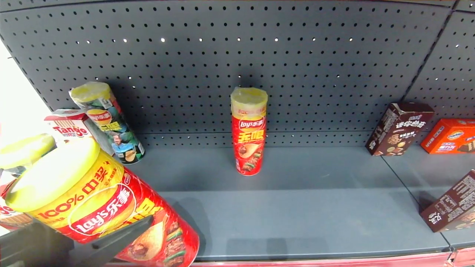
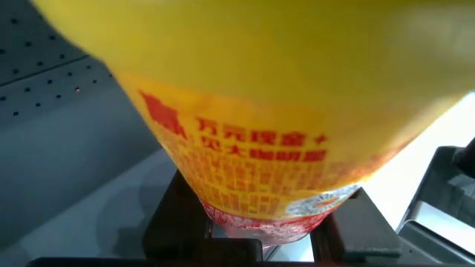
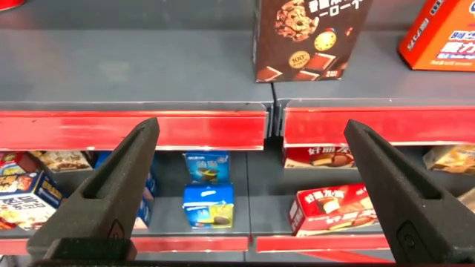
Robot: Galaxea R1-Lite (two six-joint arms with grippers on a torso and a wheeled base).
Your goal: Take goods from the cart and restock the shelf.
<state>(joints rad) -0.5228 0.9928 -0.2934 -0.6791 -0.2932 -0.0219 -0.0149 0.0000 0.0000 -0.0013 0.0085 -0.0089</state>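
My left gripper point(image 1: 111, 237) is shut on a red and yellow chip can point(image 1: 100, 207) with a yellow lid, held tilted at the front left of the grey shelf point(image 1: 297, 207). The left wrist view looks along that same chip can point(image 2: 260, 126), with dark fingers point(image 2: 178, 222) on both its sides. Another red chip can point(image 1: 248, 131) stands upright mid-shelf near the pegboard. A green chip can point(image 1: 109, 122) leans at the back left. My right gripper point(image 3: 252, 200) is open in front of the red shelf edge point(image 3: 148, 130), lower than the brown cookie box point(image 3: 304, 37), with nothing between its fingers.
A white and red box point(image 1: 72, 128) sits behind the green can. Brown boxes point(image 1: 399, 128) point(image 1: 451, 204) and an orange box point(image 1: 451, 135) occupy the shelf's right. The lower shelf holds several snack boxes point(image 3: 208, 204). Free room lies between the centre can and the right boxes.
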